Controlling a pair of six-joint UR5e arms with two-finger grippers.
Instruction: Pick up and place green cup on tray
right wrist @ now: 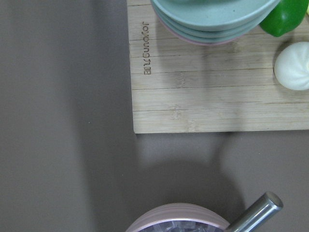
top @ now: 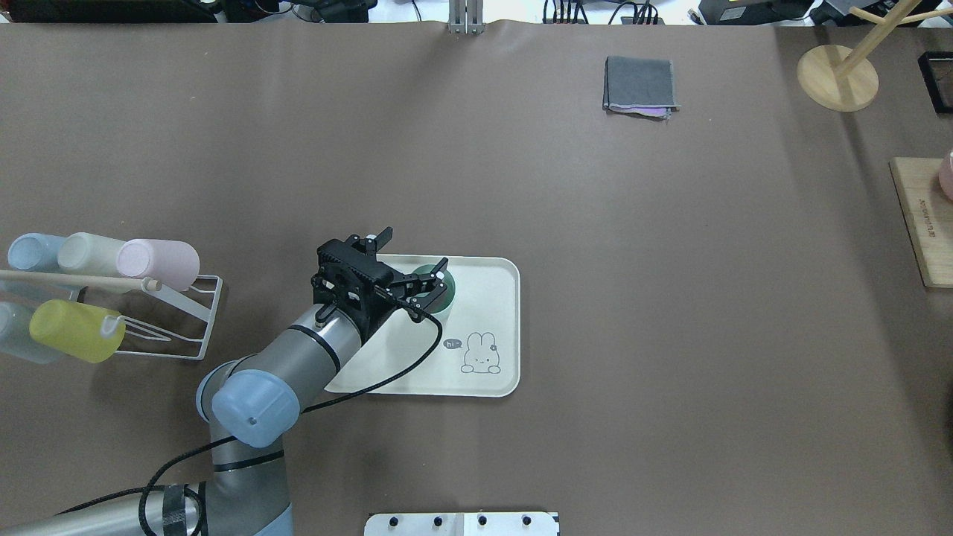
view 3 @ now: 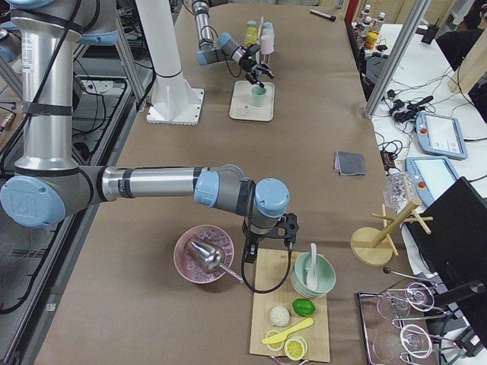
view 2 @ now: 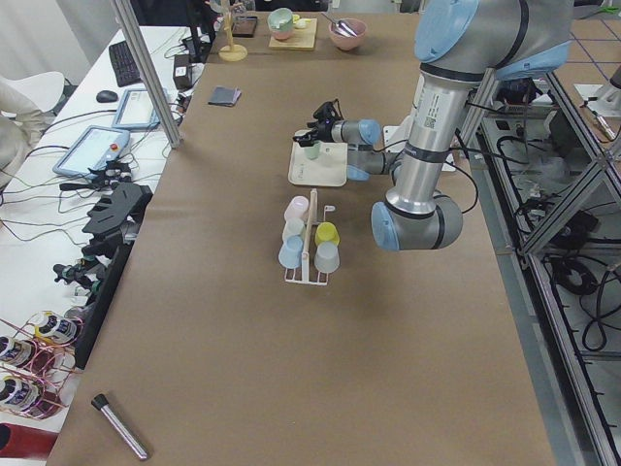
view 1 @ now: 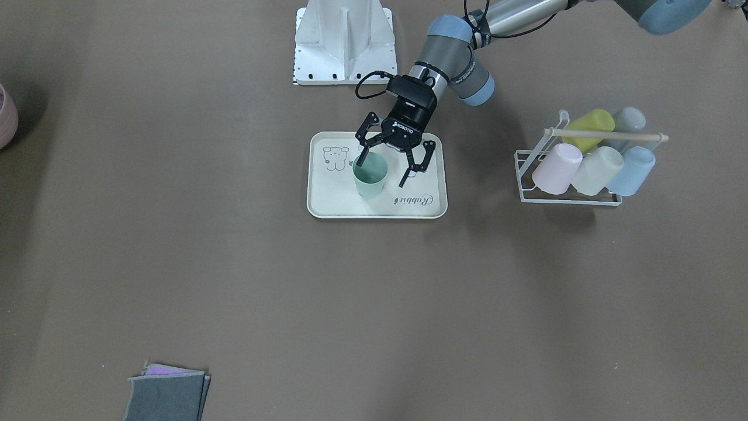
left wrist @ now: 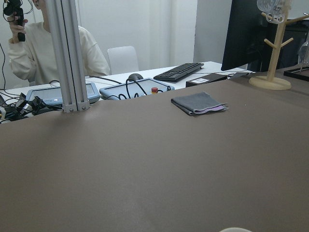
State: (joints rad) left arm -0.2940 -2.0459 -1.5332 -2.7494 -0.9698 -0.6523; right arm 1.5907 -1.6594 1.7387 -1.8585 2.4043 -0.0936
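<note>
A brown-covered table (top: 670, 335) carries a cream rectangular plastic tray (top: 488, 290); a white wire cup rack (top: 211, 318); a folded grey cloth (top: 640, 82); a pale wooden board (top: 919, 223).

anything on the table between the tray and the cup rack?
No. In the exterior front-facing view the stretch between tray and cup rack is bare table.

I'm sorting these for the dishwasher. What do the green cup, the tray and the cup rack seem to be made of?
Cup: probably matte plastic; even mint colour, no shine.
Tray: likely plastic or melamine; smooth cream surface, printed drawing, moulded rounded rim.
Rack: seemingly white-coated metal wire, thin and bent, with a pale wooden-looking rod.
</note>
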